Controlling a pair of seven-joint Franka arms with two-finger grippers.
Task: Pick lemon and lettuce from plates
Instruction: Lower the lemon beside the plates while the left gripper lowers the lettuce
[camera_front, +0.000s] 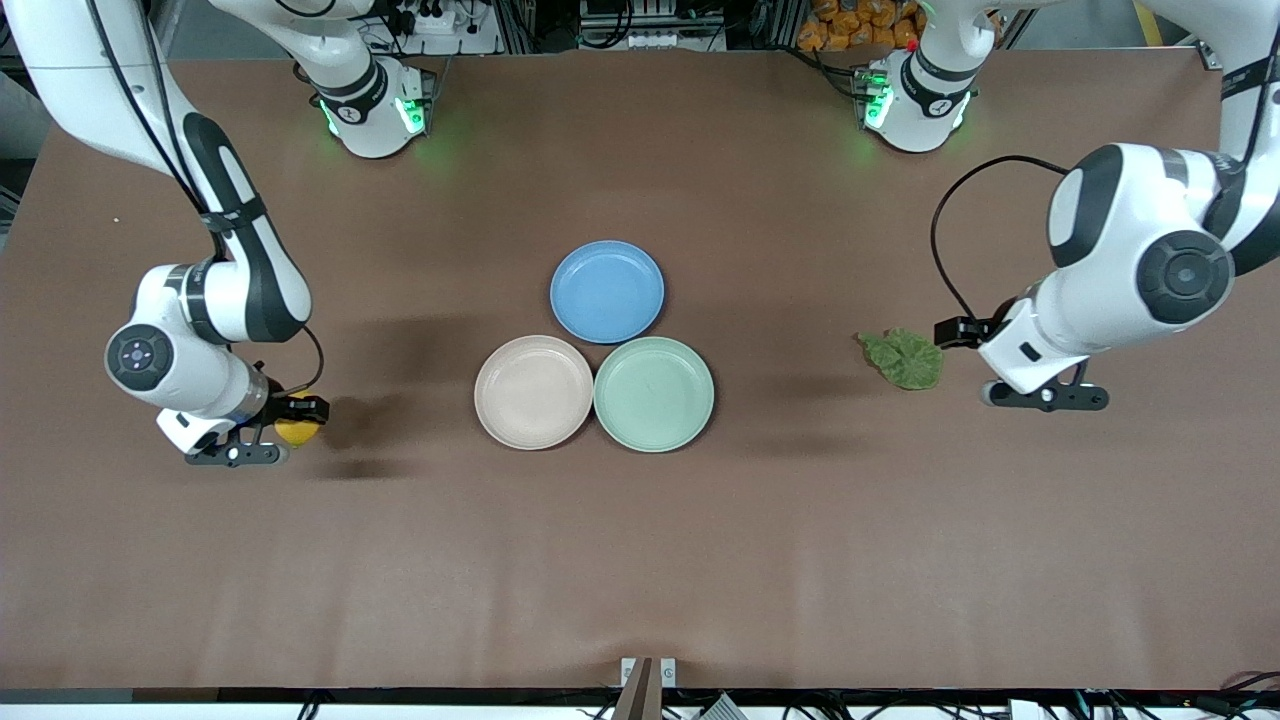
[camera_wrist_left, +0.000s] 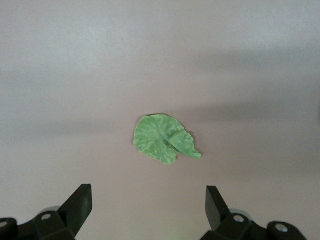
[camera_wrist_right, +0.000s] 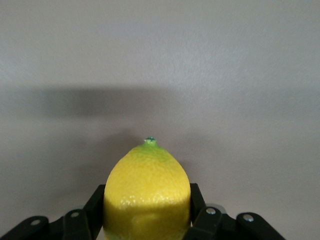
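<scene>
Blue plate (camera_front: 607, 291) on brown table (camera_front: 640, 560)

We see two white arms w/ dark grey-black joint bands. The right arm (camera_front: 215, 300) has a round grey end cap w/ small button marks, and a thin black cable runs along its side. The left arm (camera_front: 1140, 265) carries a big dark round cap, w/ a black cable looping off its wrist. Both bases glow green at the collar. The right gripper (camera_wrist_right: 147, 220) and left gripper (camera_wrist_left: 149, 212) are matte black, w/ silver screws near the finger roots.
</scene>
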